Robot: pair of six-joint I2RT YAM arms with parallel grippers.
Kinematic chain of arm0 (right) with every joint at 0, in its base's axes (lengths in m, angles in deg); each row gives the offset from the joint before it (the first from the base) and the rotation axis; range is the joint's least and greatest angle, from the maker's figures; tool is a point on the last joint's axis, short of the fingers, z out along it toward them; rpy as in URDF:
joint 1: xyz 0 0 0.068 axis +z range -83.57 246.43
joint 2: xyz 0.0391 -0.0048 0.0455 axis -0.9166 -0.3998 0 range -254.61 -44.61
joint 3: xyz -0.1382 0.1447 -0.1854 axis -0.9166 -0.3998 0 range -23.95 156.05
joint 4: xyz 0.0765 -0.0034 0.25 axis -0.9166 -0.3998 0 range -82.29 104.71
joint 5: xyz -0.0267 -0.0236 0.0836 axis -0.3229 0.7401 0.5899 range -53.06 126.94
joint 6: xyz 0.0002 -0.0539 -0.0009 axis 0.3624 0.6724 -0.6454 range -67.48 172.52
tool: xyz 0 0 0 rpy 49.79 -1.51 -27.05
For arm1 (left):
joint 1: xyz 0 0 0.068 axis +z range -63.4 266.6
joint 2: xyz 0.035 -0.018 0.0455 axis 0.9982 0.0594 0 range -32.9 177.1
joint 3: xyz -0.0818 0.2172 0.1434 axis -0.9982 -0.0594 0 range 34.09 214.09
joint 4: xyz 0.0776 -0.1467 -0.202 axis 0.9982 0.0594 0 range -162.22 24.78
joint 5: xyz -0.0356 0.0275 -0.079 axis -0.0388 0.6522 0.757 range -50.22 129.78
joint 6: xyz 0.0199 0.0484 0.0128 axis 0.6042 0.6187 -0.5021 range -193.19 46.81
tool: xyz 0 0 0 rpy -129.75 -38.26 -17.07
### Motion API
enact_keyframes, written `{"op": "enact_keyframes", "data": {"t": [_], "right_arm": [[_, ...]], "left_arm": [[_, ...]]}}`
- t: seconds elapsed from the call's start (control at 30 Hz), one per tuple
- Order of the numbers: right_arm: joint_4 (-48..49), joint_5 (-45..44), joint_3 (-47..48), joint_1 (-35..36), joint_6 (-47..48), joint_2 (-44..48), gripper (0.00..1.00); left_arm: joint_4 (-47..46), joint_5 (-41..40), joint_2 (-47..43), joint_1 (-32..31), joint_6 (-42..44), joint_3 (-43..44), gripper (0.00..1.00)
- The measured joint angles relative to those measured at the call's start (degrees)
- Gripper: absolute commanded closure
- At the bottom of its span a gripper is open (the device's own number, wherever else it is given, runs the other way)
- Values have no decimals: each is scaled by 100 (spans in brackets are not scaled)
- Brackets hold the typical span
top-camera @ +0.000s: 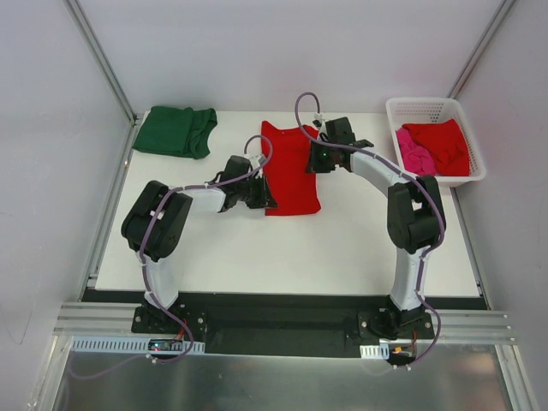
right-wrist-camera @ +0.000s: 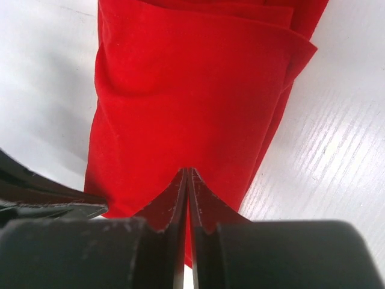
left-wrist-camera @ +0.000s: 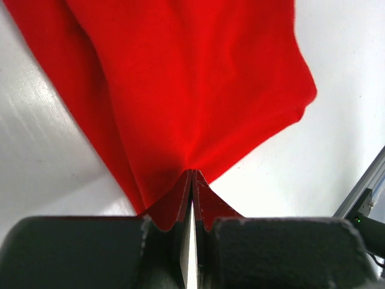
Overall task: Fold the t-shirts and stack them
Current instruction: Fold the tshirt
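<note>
White basket (top-camera: 422, 102) at table (top-camera: 300, 248) corner

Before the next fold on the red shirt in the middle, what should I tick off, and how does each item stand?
1. Left gripper shut on the edge of the red t-shirt: ok.
2. Right gripper shut on the same shirt's other end: not ok, it is shut above the cloth.
3. Shirt lies as a long narrow strip, no bunching: ok.
4. Left grip catches every cloth layer: cannot tell.
5. Green t-shirt folded at the far left, apart from both arms: ok.
6. Basket emptied: not ok, a second red tee and a pink tee lie in it.
</note>
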Motion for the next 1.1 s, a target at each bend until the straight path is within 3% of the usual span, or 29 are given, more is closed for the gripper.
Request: {"op": "enact_keyframes", "data": {"t": [0.43,0.83,1.1], "right_arm": [[-42,13,-284,-92,7,114,92],[-61,11,-376,-151,17,166,91],[-37,33,-402,-155,9,205,89]], "left_arm": [[87,-94,859,-157,-140,791,100],[219,-472,-584,-157,-170,-986,100],[264,-553,-1185,-295,-201,-1633,100]]}}
